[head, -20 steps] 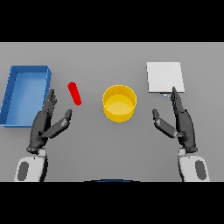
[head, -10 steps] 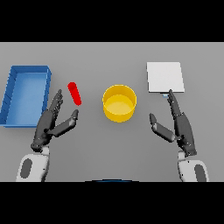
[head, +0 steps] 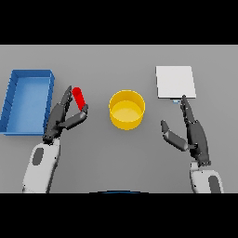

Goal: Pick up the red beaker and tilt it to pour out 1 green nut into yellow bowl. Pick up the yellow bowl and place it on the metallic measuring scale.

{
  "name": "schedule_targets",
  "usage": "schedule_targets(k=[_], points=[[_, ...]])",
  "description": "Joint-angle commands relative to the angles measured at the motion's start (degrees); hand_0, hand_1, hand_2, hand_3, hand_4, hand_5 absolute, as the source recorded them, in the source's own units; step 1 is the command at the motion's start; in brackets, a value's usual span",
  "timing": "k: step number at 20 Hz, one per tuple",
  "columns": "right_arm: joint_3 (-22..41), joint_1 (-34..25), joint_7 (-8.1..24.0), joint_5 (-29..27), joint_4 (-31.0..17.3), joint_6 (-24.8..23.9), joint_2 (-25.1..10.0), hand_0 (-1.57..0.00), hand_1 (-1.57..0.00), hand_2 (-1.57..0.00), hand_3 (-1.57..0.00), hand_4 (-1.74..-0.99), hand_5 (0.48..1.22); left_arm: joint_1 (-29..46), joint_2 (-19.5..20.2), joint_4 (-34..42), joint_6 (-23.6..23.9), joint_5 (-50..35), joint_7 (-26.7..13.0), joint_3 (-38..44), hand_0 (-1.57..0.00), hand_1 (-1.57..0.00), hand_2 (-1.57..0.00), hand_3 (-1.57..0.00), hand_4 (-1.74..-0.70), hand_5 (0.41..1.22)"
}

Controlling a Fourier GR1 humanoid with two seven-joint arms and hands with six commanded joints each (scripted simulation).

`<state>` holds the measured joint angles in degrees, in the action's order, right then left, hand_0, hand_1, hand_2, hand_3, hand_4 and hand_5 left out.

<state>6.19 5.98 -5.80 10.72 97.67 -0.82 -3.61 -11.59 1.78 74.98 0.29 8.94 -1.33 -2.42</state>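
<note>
The red beaker (head: 79, 98) lies on the table left of centre, a slim red cylinder. My left hand (head: 61, 119) is right beside it, fingers straight along its left side and thumb reaching under its lower end, open. The yellow bowl (head: 126, 109) stands at the table's centre; no green nut is visible. The metallic measuring scale (head: 175, 82) is a pale square plate at the right rear. My right hand (head: 192, 132) hovers open below the scale, fingertips near its front edge.
A blue bin (head: 27, 99) stands at the far left, just to the left of my left hand. Grey table (head: 121, 158) stretches between the two arms and in front of the bowl.
My left hand has moved forward and to the right up to the red beaker. My right hand has barely moved.
</note>
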Motion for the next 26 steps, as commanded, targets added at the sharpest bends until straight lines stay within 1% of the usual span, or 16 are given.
schedule_targets(k=[1, 2, 3, 8, 11, 12, 14, 16, 17, 18, 19, 20, 21, 22, 24, 26], points=[[0.0, -0.2, 0.2, -0.2, 0.9, 0.2, -0.2, 0.00, 0.00, 0.00, 0.00, -1.339, 0.688, -1.5, -0.2, -1.7, 0.2, -0.1, 0.2, 0.5, 0.00, 0.00, 0.00, 0.00, -1.35, 0.718], [-0.3, -1.1, 1.5, -0.1, 0.4, -0.1, -0.3, 0.00, 0.00, 0.00, 0.00, -1.341, 0.689, -2.9, -0.4, -3.5, 0.3, -0.3, 0.4, 1.0, 0.00, 0.00, 0.00, 0.00, -1.34, 0.717], [-0.3, -1.0, 1.7, -0.1, 0.3, -0.3, -0.1, 0.00, 0.00, 0.00, 0.00, -1.338, 0.688, -4.1, -0.1, -5.2, 0.3, -0.4, 0.7, 1.5, 0.00, 0.00, 0.00, 0.00, -1.33, 0.714], [-0.5, -1.2, 0.8, -0.2, -0.8, -0.2, -0.1, 0.00, 0.00, 0.00, 0.00, -1.331, 0.687, -9.3, -0.2, -10.5, 0.6, -0.3, 2.4, 2.8, 0.00, 0.00, 0.00, 0.00, -1.32, 0.706], [-0.8, -1.2, 1.1, -0.5, -0.7, -0.3, 0.0, 0.00, 0.00, 0.00, 0.00, -1.324, 0.683, -11.4, 0.3, -12.7, 0.7, 0.0, 2.2, 3.2, 0.00, 0.00, 0.00, 0.00, -1.31, 0.706], [-0.5, -0.5, 0.4, -0.7, 0.1, 0.2, 0.0, 0.00, 0.00, 0.00, 0.00, -1.320, 0.683, -12.5, 0.2, -13.9, 0.5, -0.1, 1.7, 3.3, 0.00, 0.00, 0.00, 0.00, -1.32, 0.708], [-0.8, -1.4, 1.6, -0.4, 0.4, -0.4, -0.2, 0.00, 0.00, 0.00, 0.00, -1.311, 0.682, -13.5, 0.1, -15.9, 0.0, -0.4, 3.1, 3.8, 0.00, 0.00, 0.00, 0.00, -1.33, 0.715], [-0.6, -0.7, 1.6, -0.8, 0.4, 0.1, -0.1, 0.00, 0.00, 0.00, 0.00, -1.298, 0.682, -14.0, -0.5, -17.2, 0.2, -0.2, 6.2, 3.7, 0.00, 0.00, 0.00, 0.00, -1.36, 0.735], [-0.9, -0.6, 1.4, -0.6, 0.2, -0.1, -0.5, 0.00, 0.00, 0.00, 0.00, -1.295, 0.683, -14.2, -0.8, -17.2, 0.7, -0.5, 6.8, 4.1, 0.00, 0.00, -0.03, 0.00, -1.39, 0.752], [-1.1, -1.0, 1.7, -0.6, 0.0, 0.1, -0.8, 0.00, 0.00, 0.00, 0.00, -1.291, 0.684, -15.2, -1.3, -18.2, 1.3, -0.9, 6.4, 4.7, -0.08, -0.08, -0.12, -0.08, -1.42, 0.770], [-1.4, -1.0, 1.3, -1.0, 0.1, 0.2, -1.1, 0.00, 0.00, 0.00, 0.00, -1.289, 0.684, -15.7, -2.0, -19.3, 2.1, -1.3, 5.9, 5.3, -0.25, -0.28, -0.31, -0.22, -1.44, 0.795], [-0.7, -0.2, 0.5, -0.6, 0.8, 0.2, -0.7, 0.00, 0.00, 0.00, 0.00, -1.286, 0.685, -15.9, -3.1, -19.5, 3.2, -1.2, 5.8, 5.3, -0.46, -0.48, -0.50, -0.49, -1.44, 0.881], [-0.5, -0.2, 1.0, -0.3, 0.8, 0.1, -0.6, 0.00, 0.00, 0.00, 0.00, -1.285, 0.683, -16.2, -2.9, -20.0, 4.4, -0.4, 5.9, 5.4, -0.68, -0.70, -0.71, -0.71, -1.44, 0.949], [-0.6, -0.6, 1.4, -0.2, 0.3, 0.0, -0.6, 0.00, 0.00, 0.00, 0.00, -1.283, 0.683, -16.3, -2.8, -20.3, 5.9, 0.8, 6.0, 5.1, -0.86, -0.87, -0.89, -0.88, -1.44, 1.003], [-0.4, -1.1, 1.6, 0.1, -0.1, -0.4, 0.0, 0.00, 0.00, 0.00, 0.00, -1.290, 0.684, -17.1, -2.7, -21.8, 6.0, 1.6, 7.8, 5.3, -1.12, -1.13, -1.13, -1.13, -1.44, 1.082], [-0.9, -1.7, 1.1, -0.3, -0.4, -0.4, -0.3, 0.00, 0.00, 0.00, 0.00, -1.293, 0.682, -17.2, -3.3, -22.4, 6.4, 1.8, 9.6, 5.8, -1.28, -1.29, -1.29, -1.29, -1.45, 1.132]])
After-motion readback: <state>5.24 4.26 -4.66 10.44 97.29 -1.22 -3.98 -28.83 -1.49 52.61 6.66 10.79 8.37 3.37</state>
